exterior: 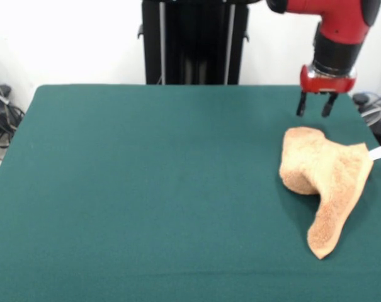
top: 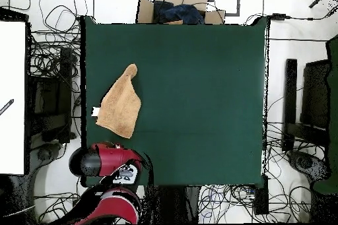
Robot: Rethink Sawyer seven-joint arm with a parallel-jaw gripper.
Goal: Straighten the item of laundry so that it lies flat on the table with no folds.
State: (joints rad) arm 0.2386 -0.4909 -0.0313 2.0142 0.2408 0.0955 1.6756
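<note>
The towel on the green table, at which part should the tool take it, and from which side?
Probably the towel at its narrow folded tip, taken from above. That end tapers into a thin flap, easy to pinch and pull outward. The open tool hangs above the opposite, bunched end.

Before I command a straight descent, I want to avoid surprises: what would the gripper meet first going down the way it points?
Probably the bare table just beyond the towel. The gripper hangs open, pointing down near the towel's far edge; depth is unclear, so it might clip that edge.
</note>
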